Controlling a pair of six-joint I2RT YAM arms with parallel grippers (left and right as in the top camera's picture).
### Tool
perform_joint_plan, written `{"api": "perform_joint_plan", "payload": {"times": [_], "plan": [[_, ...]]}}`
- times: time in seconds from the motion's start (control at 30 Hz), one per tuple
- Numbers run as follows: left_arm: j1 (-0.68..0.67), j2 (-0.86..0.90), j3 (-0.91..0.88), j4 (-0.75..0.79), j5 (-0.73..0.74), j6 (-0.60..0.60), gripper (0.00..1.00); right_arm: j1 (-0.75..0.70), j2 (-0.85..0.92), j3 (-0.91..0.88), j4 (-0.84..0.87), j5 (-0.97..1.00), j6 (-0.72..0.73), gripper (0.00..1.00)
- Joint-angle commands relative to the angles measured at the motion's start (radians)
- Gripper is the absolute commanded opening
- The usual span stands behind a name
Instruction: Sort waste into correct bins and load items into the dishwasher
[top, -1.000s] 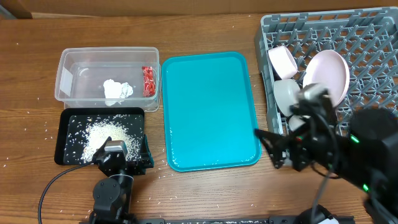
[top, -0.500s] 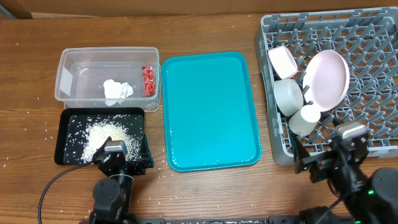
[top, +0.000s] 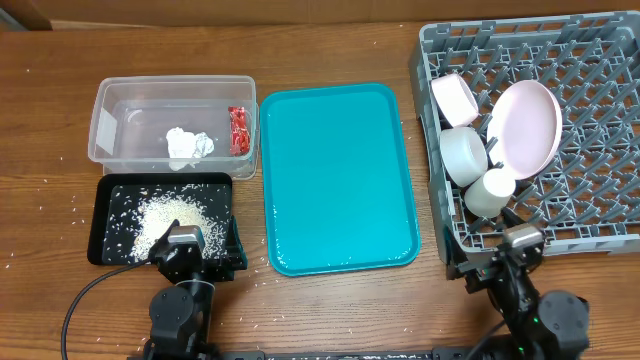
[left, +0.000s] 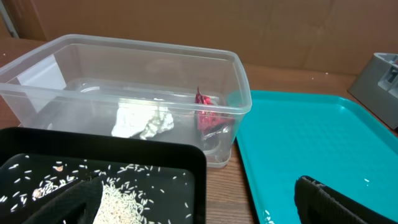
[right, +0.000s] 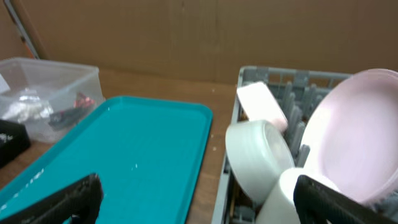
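Observation:
The clear tub (top: 110, 102) holds the red wrapper (top: 238, 130) and the white paper wad (top: 188, 144); both also show in the left wrist view, the wrapper (left: 205, 117) and the wad (left: 144, 122). The black tray (top: 102, 216) holds a heap of rice (top: 172, 220). The grey dish rack (top: 590, 80) holds a large pale pink plate (top: 528, 122) and small white bowls (top: 462, 155), tilted on edge. The chopsticks are not in view. My left gripper (left: 199, 208) is open and empty over the black tray's near edge. My right gripper (right: 202, 205) is open and empty at the rack's front left corner.
The teal serving tray (top: 338, 178) lies bare between the bins and the rack. Loose rice grains are scattered on the wooden table around the black tray. Both arms (top: 185, 255) (top: 520, 262) sit at the table's front edge.
My right arm has come down at the rack's front left corner, with nothing in it. The left arm has not moved.

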Motion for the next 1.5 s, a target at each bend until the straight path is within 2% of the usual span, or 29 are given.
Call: {"api": "perform_joint_plan", "payload": {"times": [0.0,0.27,0.47,0.6,1.47], "plan": [[0.007,-0.01,-0.003,0.002,0.005,-0.011,1.0,-0.004,-0.014,-0.067,0.076,-0.037,0.011,1.0],[0.007,-0.01,-0.003,0.002,0.004,-0.011,1.0,-0.004,-0.014,-0.199,0.223,-0.156,0.01,1.0],[0.007,-0.01,-0.003,0.002,0.004,-0.011,1.0,-0.004,-0.014,-0.219,0.294,-0.192,0.01,1.0],[0.007,-0.01,-0.003,0.002,0.005,-0.011,1.0,-0.004,-0.014,-0.271,0.421,-0.191,0.009,1.0],[0.007,-0.01,-0.003,0.002,0.004,-0.011,1.0,-0.002,-0.014,-0.268,0.414,-0.192,0.009,1.0]]}}
